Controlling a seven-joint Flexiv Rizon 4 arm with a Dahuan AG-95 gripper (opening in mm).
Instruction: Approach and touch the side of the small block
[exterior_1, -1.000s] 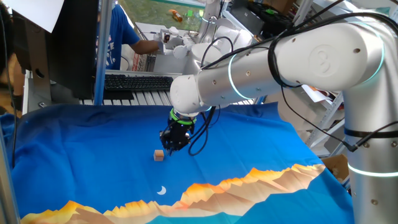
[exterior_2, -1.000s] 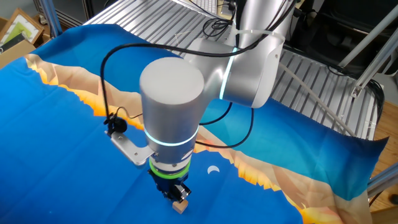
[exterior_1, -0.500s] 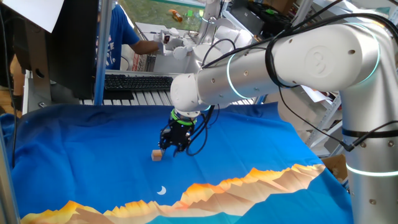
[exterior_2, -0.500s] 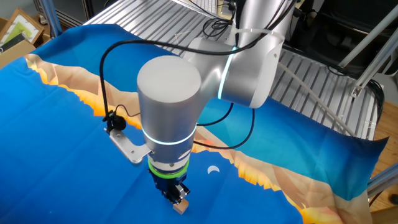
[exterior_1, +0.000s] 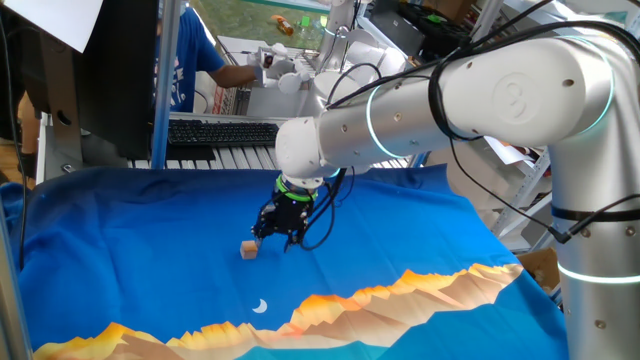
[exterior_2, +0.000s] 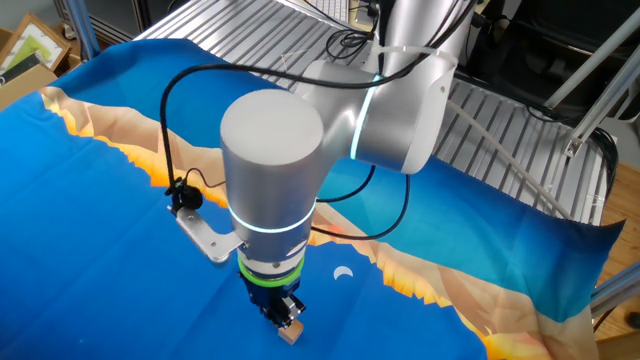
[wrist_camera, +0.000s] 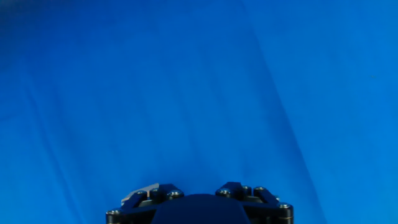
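The small block (exterior_1: 247, 250) is a tiny light-brown wooden cube on the blue cloth, left of centre. My gripper (exterior_1: 271, 237) hangs just to its right, with the black tip low over the cloth and at the block's right side; its jaws look closed with nothing held. In the other fixed view the block (exterior_2: 290, 331) sits right under the gripper (exterior_2: 283, 316), touching or nearly touching the tip. The hand view shows only blue cloth above the gripper's dark body (wrist_camera: 199, 208); the block is out of view there.
A small flat white crescent mark (exterior_1: 260, 306) lies on the cloth in front of the block, and also shows in the other fixed view (exterior_2: 343, 272). An orange mountain print (exterior_1: 400, 290) runs along the cloth's near edge. A keyboard (exterior_1: 220, 132) and a person stand behind the table.
The block has shifted slightly left across the cloth.
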